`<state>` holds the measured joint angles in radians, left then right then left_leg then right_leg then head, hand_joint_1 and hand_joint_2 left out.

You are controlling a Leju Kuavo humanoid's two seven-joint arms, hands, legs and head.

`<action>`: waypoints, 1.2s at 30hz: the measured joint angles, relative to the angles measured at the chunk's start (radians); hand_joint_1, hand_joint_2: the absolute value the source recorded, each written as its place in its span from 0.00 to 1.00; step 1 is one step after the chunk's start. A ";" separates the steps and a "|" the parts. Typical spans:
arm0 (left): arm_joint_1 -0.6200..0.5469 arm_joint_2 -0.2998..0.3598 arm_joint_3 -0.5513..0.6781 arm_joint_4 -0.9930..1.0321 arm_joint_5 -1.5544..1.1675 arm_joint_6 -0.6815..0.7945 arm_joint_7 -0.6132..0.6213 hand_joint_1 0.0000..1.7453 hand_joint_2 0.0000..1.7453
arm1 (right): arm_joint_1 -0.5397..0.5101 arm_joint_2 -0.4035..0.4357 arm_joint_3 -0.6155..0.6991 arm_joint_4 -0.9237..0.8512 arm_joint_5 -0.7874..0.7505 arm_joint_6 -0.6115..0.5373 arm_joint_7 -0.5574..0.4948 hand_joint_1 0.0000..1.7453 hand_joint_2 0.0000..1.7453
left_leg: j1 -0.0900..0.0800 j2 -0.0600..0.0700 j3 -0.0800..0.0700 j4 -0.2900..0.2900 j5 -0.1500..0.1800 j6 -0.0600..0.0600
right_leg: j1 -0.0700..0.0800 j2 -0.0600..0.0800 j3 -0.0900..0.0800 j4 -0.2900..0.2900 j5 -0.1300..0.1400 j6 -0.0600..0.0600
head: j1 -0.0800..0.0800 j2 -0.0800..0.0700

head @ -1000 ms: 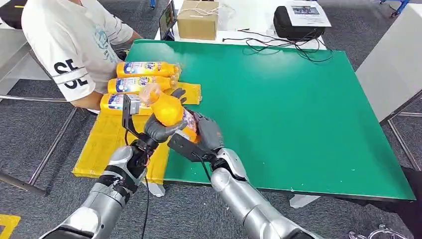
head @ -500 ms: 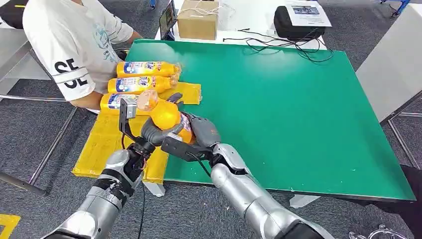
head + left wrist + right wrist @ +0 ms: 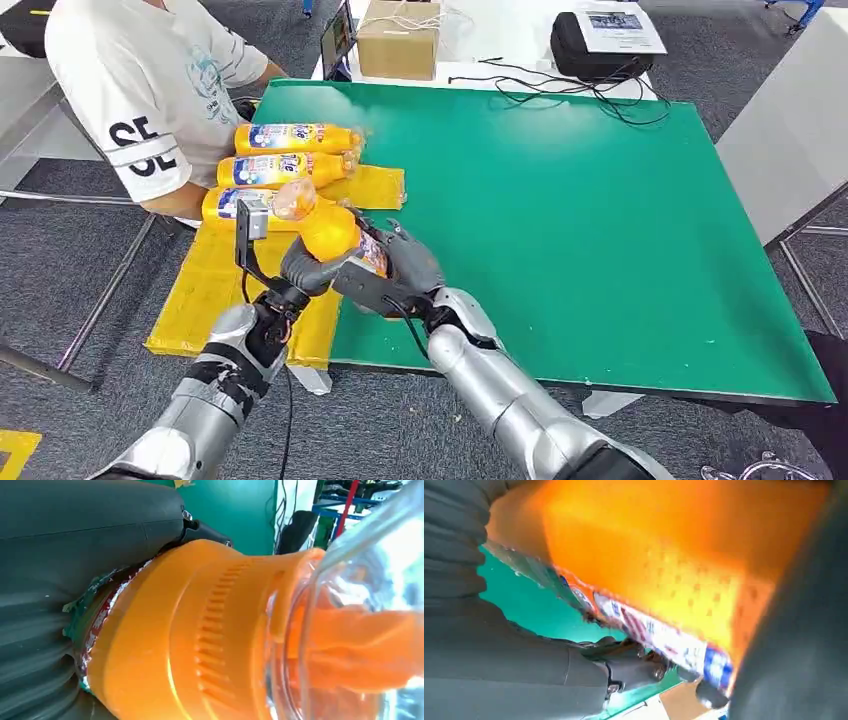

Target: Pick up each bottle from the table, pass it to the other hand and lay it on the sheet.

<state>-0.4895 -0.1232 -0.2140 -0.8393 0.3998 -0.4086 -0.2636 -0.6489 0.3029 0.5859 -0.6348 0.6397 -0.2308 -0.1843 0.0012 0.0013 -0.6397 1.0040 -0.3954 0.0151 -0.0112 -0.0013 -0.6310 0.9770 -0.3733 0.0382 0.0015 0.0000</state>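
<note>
1. Head view: the green table [image 3: 600, 220] takes up most of the centre and right of the frame. No standing bottle shows on it, so as far as I can see little is left to pick up.
2. The yellow sheet [image 3: 205, 290] lies over the table's left edge, at centre-left of the frame, just beside a seated person [image 3: 150, 90] in the upper left.
3. Three bottles [image 3: 290, 138] already lie side by side on the sheet's upper part — that much of the task looks done.
4. The fourth bottle [image 3: 330, 235] is in the air at lower centre, cap end pointing up-left, above the table's near-left corner.
5. The left hand [image 3: 310, 268] wraps the bottle's orange shoulder; the left wrist view shows dark fingers [image 3: 90, 525] pressed against it.
6. The right hand [image 3: 405, 270] is closed round the labelled lower body — both hands hold it, so the handover is midway and laying it down remains.
</note>
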 measured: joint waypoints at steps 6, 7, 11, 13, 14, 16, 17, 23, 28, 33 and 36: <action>0.000 -0.002 0.000 -0.009 -0.020 0.065 -0.011 1.00 1.00 | 0.019 -0.004 -0.042 -0.030 -0.037 -0.005 -0.016 0.00 1.00 | 0.000 0.000 0.000 0.000 0.000 0.000 | 0.000 0.000 0.000 0.000 0.000 0.000 | 0.000 0.000; 0.000 -0.002 0.000 -0.013 -0.052 0.095 -0.029 1.00 1.00 | 0.024 -0.004 -0.048 -0.036 -0.045 -0.013 -0.023 0.00 1.00 | 0.000 0.000 0.000 0.000 0.000 0.000 | 0.000 0.000 0.000 0.000 0.000 0.000 | 0.000 0.000; -0.002 0.000 0.008 -0.025 -0.098 0.148 -0.052 1.00 1.00 | 0.035 -0.013 -0.075 -0.059 -0.057 -0.033 -0.031 0.00 1.00 | 0.000 0.000 0.000 0.000 0.000 0.000 | 0.000 0.000 0.000 0.000 0.000 0.000 | 0.000 0.000; -0.002 0.008 0.015 -0.026 -0.105 0.151 -0.052 1.00 1.00 | 0.038 -0.022 -0.086 -0.069 -0.059 -0.036 -0.031 0.00 1.00 | 0.000 0.000 0.000 0.000 0.000 0.000 | 0.000 0.000 0.000 0.000 0.000 0.000 | 0.000 0.000; -0.002 0.008 0.015 -0.027 -0.106 0.152 -0.052 1.00 1.00 | 0.038 -0.024 -0.088 -0.072 -0.059 -0.036 -0.031 0.00 1.00 | 0.000 0.000 0.000 0.000 0.000 0.000 | 0.000 0.000 0.000 0.000 0.000 0.000 | 0.000 0.000; -0.002 0.009 0.016 -0.030 -0.119 0.162 -0.058 1.00 1.00 | 0.040 -0.024 -0.091 -0.077 -0.066 -0.042 -0.032 0.00 1.00 | 0.000 0.000 0.000 0.000 0.000 0.000 | 0.000 0.000 0.000 0.000 0.000 0.000 | 0.000 0.000; -0.001 0.009 0.016 -0.032 -0.144 0.182 -0.068 1.00 1.00 | 0.044 -0.025 -0.097 -0.085 -0.073 -0.048 -0.037 0.00 1.00 | 0.000 0.000 0.000 0.000 0.000 0.000 | 0.000 0.000 0.000 0.000 0.000 0.000 | 0.000 0.000; -0.004 0.021 0.056 -0.042 -0.291 0.294 -0.104 1.00 1.00 | 0.107 -0.050 -0.149 -0.197 -0.134 -0.068 -0.077 0.00 1.00 | 0.000 0.000 -0.001 0.000 0.000 0.000 | 0.000 0.000 0.000 0.000 0.000 0.000 | 0.000 0.000; -0.027 0.065 0.070 -0.050 -0.652 0.512 -0.126 1.00 1.00 | 0.164 -0.072 -0.201 -0.313 -0.162 -0.078 -0.093 0.00 1.00 | 0.000 0.000 -0.001 0.000 0.000 0.000 | 0.000 0.000 -0.001 0.000 0.000 0.000 | 0.000 0.000; -0.047 0.106 0.075 -0.050 -0.988 0.650 -0.104 1.00 1.00 | 0.204 -0.087 -0.236 -0.401 -0.160 -0.050 -0.096 0.00 1.00 | 0.000 0.000 -0.001 0.000 0.000 0.000 | 0.000 0.000 -0.001 0.000 0.000 0.000 | 0.000 0.000; -0.048 0.132 0.074 -0.050 -1.160 0.713 -0.098 1.00 1.00 | 0.214 -0.091 -0.241 -0.426 -0.161 -0.040 -0.100 0.00 1.00 | 0.000 0.000 -0.001 0.000 0.000 0.000 | 0.000 0.000 -0.001 0.000 0.000 0.000 | 0.000 0.000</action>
<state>-0.5370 0.0084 -0.1404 -0.8888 -0.7604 0.3047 -0.3621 -0.4348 0.2121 0.3445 -1.0608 0.4791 -0.2705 -0.2842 0.0014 0.0016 -0.6403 1.0039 -0.3955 0.0149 -0.0110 -0.0011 -0.6319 0.9771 -0.3734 0.0380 0.0019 0.0000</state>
